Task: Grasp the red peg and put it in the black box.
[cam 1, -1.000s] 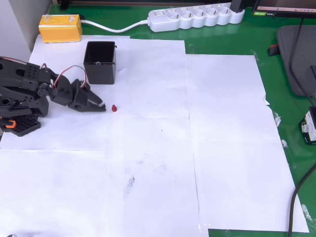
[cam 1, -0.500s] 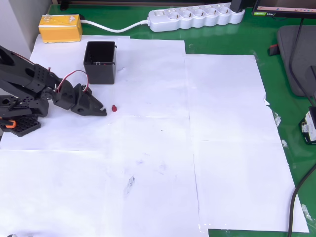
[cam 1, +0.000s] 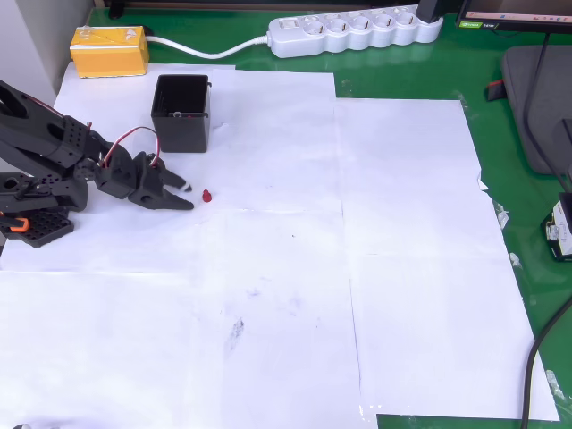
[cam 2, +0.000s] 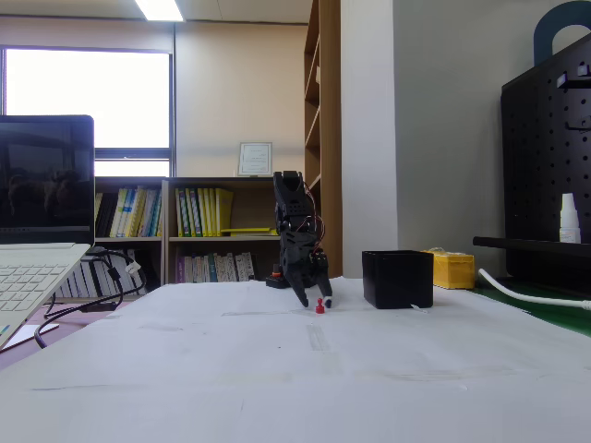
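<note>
One red peg (cam 1: 206,195) loose below the black box (cam 1: 181,113); gripper (cam 1: 187,195) just left of peg, jaws parted, empty.

red peg (cam 1: 206,194) dark red | black box (cam 1: 181,113) matte black | gripper (cam 1: 185,196) black, red-and-white wires | paper sheets (cam 1: 295,268) white | mat (cam 1: 527,206) green | yellow box (cam 1: 109,50) | power strip (cam 1: 353,32) white
</note>
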Motion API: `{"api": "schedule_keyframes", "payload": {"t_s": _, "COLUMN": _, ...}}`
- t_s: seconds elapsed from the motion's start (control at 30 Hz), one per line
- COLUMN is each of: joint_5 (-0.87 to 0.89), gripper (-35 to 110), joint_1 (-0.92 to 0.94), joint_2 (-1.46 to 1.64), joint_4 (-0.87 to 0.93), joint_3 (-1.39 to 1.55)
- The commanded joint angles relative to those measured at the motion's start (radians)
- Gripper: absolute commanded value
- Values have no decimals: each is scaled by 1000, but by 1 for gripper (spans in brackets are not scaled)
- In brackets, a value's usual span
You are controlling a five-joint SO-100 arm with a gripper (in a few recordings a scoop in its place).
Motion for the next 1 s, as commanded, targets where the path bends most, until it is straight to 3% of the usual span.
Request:
{"api": "schedule_keyframes", "payload": {"t_s": 0.0, "joint_5": -8, "gripper": 30, "joint_1": -11, "joint_2": 15, "joint_4": -26, "joint_3": -74}}
{"api": "schedule_keyframes", "payload": {"t_s": 0.2, "joint_5": 2, "gripper": 30, "joint_1": -5, "joint_2": 52, "joint_4": -81, "joint_3": -74}}
{"api": "schedule_keyframes", "payload": {"t_s": 0.97, "joint_5": 35, "gripper": 30, "joint_1": 8, "joint_2": 446, "joint_4": -653, "joint_3": -87}}
